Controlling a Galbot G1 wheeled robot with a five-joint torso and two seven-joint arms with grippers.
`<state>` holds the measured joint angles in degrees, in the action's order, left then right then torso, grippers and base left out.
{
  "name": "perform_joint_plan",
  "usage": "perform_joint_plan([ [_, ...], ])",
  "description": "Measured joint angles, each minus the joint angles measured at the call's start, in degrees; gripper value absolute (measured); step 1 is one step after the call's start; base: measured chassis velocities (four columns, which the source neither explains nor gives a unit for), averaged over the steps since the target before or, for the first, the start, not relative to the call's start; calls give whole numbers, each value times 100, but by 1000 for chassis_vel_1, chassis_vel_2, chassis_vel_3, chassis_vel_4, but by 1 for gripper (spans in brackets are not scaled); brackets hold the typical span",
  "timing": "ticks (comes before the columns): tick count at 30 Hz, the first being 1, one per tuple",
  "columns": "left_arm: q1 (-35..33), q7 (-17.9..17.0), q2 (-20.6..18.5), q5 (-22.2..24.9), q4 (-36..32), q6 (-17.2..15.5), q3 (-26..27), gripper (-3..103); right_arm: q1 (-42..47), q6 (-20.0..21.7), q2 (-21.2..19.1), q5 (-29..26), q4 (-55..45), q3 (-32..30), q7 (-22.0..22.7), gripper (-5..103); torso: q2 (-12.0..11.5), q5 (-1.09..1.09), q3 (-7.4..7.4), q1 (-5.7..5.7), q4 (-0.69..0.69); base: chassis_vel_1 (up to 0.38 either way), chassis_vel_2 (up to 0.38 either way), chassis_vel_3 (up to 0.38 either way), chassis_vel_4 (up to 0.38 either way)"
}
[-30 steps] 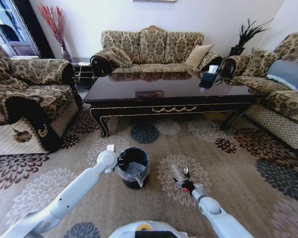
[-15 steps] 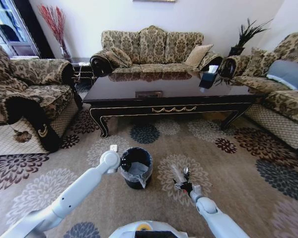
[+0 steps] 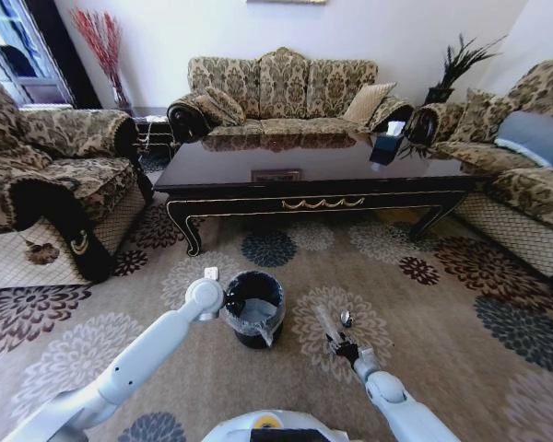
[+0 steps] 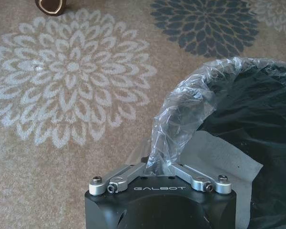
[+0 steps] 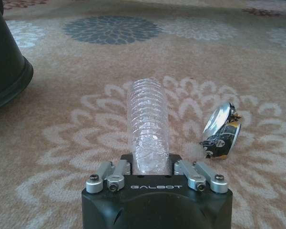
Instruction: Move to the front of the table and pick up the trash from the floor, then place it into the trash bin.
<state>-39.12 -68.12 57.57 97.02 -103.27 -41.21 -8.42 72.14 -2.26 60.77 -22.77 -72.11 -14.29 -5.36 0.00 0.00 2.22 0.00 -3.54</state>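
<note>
Clear ribbed bottle point(image 5: 148, 125) on carpet point(image 5: 62, 143); black lined bin point(image 3: 252, 308) upright

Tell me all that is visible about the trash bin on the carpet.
The trash bin is small, round and black, standing upright on the patterned floor in front of the table. A clear, crinkled plastic liner folds over its rim. The left gripper is shut on the liner at the rim nearest that arm. The inside looks dark; its contents cannot be told.
</note>
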Motion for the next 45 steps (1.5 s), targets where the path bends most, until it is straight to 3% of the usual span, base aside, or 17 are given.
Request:
perform_joint_plan([
  [7,-38,-25,98,0,0,12,62,0,142,-58,-22,-6,-161,-116,1,24,0,0,0,0,-1,0,0,0,0],
  [13,22,-30,136,-3,6,12,-6,0,463,-31,-197,-234,-765,-421,24,24,0,0,0,0,0,0,0,0,0],
  [25,311,-105,512,-138,135,12,-733,0,1704,18,-349,-662,-3313,-1430,185,24,0,0,0,0,0,0,0,0,0],
  [36,666,-150,918,-202,318,61,-1310,0,2357,-94,-172,-666,-4791,-1869,321,24,0,0,0,0,0,0,0,0,0],
  [45,1138,-101,1162,-152,537,68,-1835,0,2422,-114,-133,-693,-5324,-1866,396,24,0,0,0,0,1,0,0,0,0],
])
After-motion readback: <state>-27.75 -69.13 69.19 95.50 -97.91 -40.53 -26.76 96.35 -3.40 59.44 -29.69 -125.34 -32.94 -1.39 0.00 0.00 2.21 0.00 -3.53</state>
